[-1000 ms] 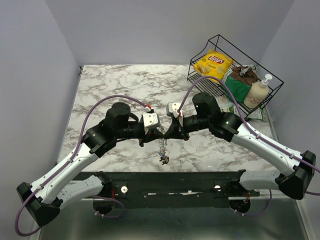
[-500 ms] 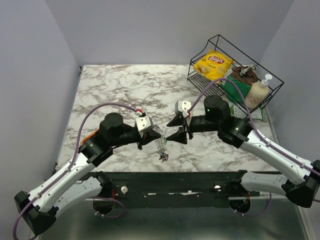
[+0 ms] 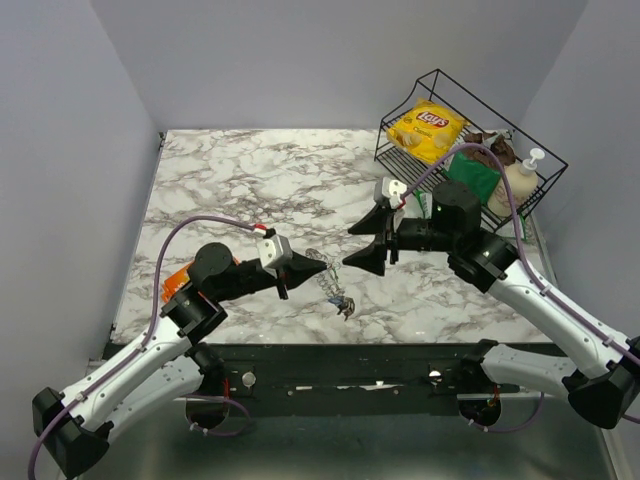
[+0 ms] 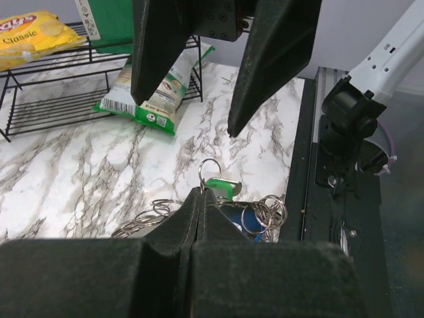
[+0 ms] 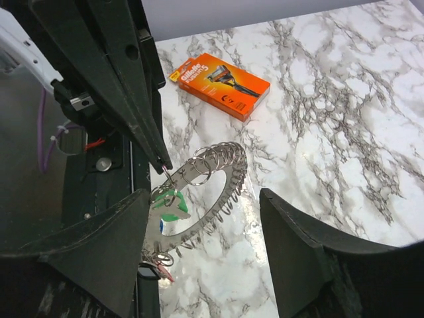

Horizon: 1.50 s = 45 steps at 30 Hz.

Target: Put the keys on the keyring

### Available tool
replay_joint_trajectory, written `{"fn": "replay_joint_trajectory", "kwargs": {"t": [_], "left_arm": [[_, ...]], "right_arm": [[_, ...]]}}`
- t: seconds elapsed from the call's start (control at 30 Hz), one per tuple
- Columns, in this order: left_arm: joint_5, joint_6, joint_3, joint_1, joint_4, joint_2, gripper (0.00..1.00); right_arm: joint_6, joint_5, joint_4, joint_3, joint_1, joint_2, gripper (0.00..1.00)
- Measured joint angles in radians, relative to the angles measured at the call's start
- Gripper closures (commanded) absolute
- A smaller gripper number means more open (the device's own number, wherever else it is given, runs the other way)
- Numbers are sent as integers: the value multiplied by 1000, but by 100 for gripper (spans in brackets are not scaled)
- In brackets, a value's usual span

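The keyring (image 5: 228, 173), a flat silvery loop strung with several small split rings, hangs tilted over the marble near the front edge. My left gripper (image 3: 322, 265) is shut on a small ring (image 4: 210, 169) at its top, and a green-headed key (image 4: 222, 189) hangs right at the fingertips. A blue key (image 4: 233, 216) and a red key (image 5: 156, 273) dangle lower in the bunch (image 3: 343, 303). My right gripper (image 3: 352, 246) stands open a short way to the right, holding nothing. From the right wrist, the loop shows between its fingers (image 5: 306, 255).
A black wire basket (image 3: 436, 72) at the back right holds a yellow chips bag (image 3: 427, 127), a green pack and a pump bottle (image 3: 515, 185). A green snack bag (image 4: 156, 93) lies beside it. An orange razor box (image 5: 222, 83) lies at the left. The black rail (image 4: 311, 152) runs along the near edge.
My right gripper has opened, let go at the keyring and drawn back to the right. The left arm has stayed at about the same height and still holds the keyring, which has swung slightly right.
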Motion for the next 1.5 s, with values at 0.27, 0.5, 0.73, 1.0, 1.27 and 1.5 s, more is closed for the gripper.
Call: {"fn": "replay_joint_trajectory", "kwargs": {"t": [0.27, 0.5, 0.73, 1.0, 1.27, 1.5], "left_arm": [[0, -4, -42, 0, 77, -42, 100], [-1, 13, -47, 0, 89, -59, 100], [-2, 26, -47, 0, 87, -59, 100], [-7, 37, -47, 0, 87, -59, 100], [-11, 41, -47, 0, 85, -59, 100], [-11, 43, -47, 0, 79, -59, 100]], "right_arm": [[100, -95, 13, 7, -47, 0, 31], [145, -152, 5, 87, -47, 64, 40], [173, -177, -16, 93, -47, 108, 48], [192, -202, -22, 105, -45, 128, 52], [195, -216, -51, 105, -23, 160, 61], [194, -224, -67, 105, -15, 165, 81]]}}
